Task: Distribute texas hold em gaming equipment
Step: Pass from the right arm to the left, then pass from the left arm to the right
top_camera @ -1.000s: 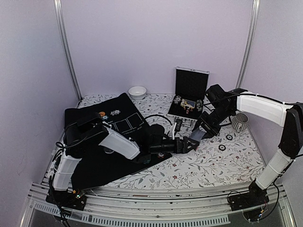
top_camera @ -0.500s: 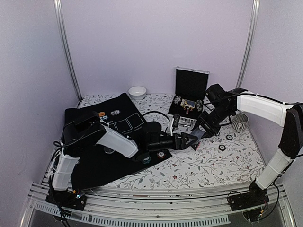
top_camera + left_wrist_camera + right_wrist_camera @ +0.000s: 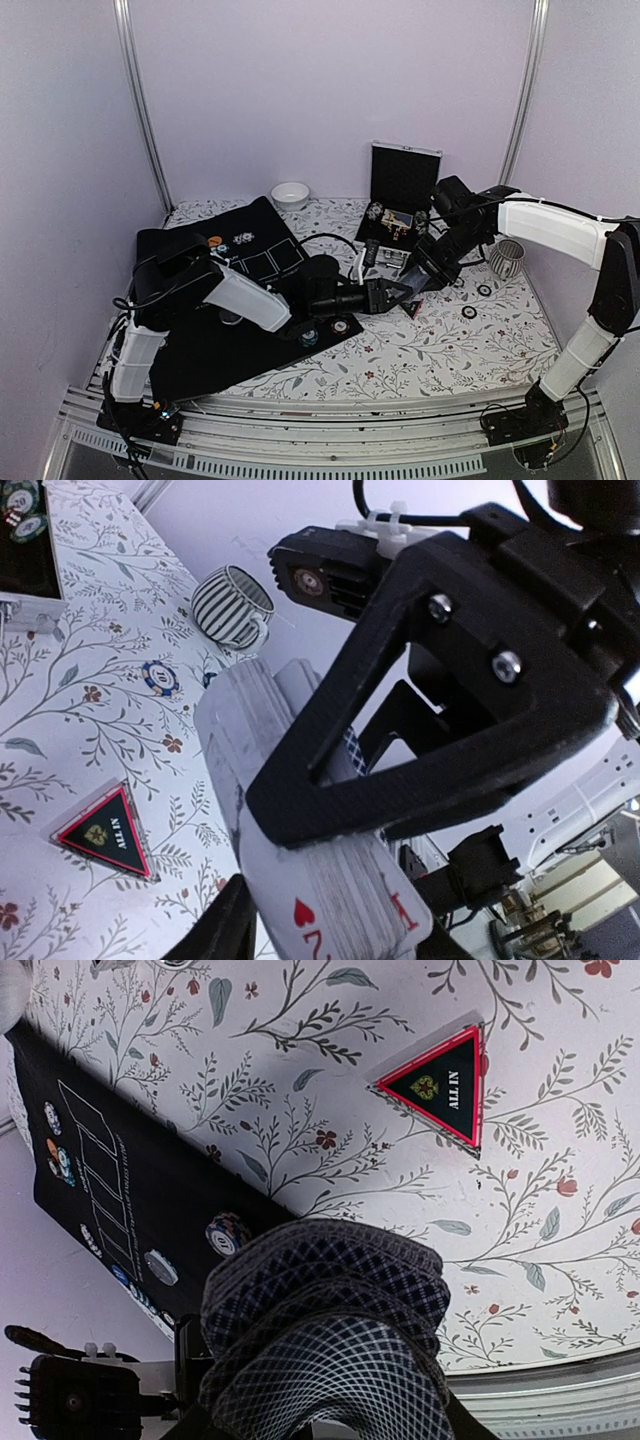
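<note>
**Deck Held Where the Two Arms Met**

The left gripper (image 3: 393,293) reached rightward to the deck of playing cards (image 3: 325,1330), with one finger beside its edge. Whether it actually gripped could not be told. The right gripper (image 3: 418,283) was clamped on that same deck, which hung above the worktop (image 3: 450,350). The cards were slightly fanned (blue-grey lattice backs, a red heart face underneath). The black-red triangular marker (image 3: 440,1084) lay flat on the worktop near the deck.

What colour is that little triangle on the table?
The triangular marker is black, red-edged; right wrist view.
</note>
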